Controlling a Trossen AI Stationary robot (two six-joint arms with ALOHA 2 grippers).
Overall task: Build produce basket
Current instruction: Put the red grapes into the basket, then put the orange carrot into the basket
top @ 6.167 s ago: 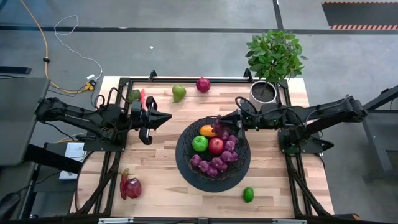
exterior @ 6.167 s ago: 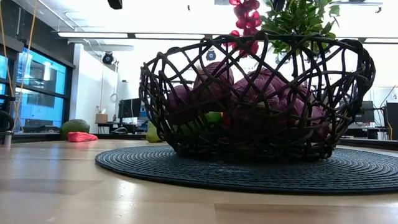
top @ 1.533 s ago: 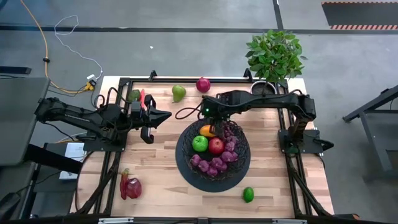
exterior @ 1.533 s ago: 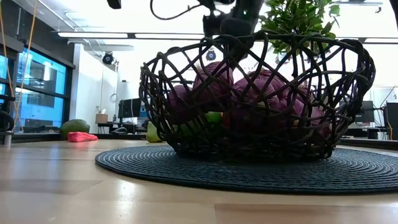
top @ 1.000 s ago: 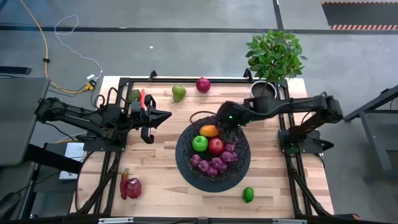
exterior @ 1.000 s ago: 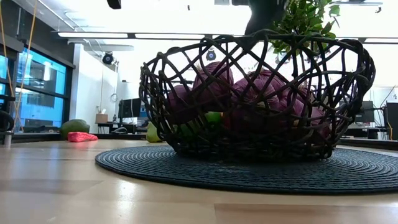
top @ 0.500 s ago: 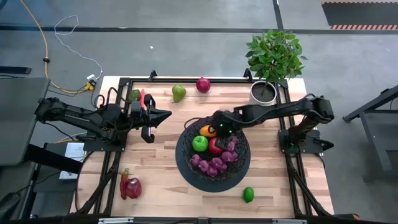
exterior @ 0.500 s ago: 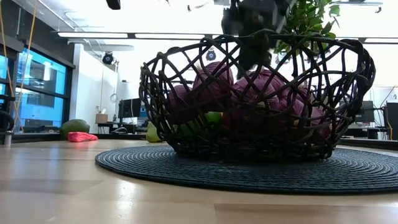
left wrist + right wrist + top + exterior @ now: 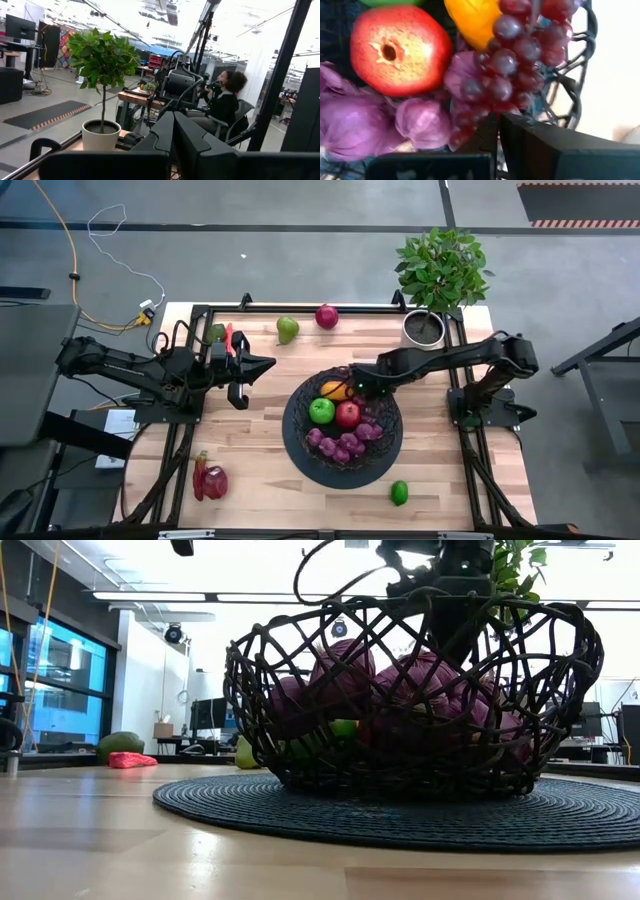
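The black wire basket [image 9: 292, 425] [image 9: 400, 690] stands on a round dark mat. It holds an orange-yellow fruit [image 9: 335, 390], a green apple [image 9: 321, 411], a pomegranate [image 9: 347, 414] [image 9: 400, 50], purple onions [image 9: 340, 445] and a bunch of purple grapes [image 9: 515, 60]. My right gripper [image 9: 351, 387] [image 9: 498, 131] [image 9: 455, 610] is shut, reaching in over the basket's far right rim, its tips at the lower end of the grapes. My left gripper [image 9: 268, 366] [image 9: 173, 131] is shut and waits left of the basket. My right gripper points down into the basket with its fingertips [image 9: 487, 127] right beside the lower end of the grape bunch [image 9: 470, 127]. I cannot tell whether they touch it. The bunch lies on the other produce in the basket.
Outside the basket, a green pear [image 9: 287, 330] and a red onion [image 9: 326, 316] lie near the far edge, an avocado [image 9: 216, 333] by the left arm, red produce [image 9: 210, 480] at the near left and a lime [image 9: 399, 492] at the near right. A potted plant [image 9: 424, 327] stands at the far right.
My right gripper came down from above the basket's far right rim into the basket toward the left. It then drew back a little to the right, staying low inside the rim. The left arm kept still.
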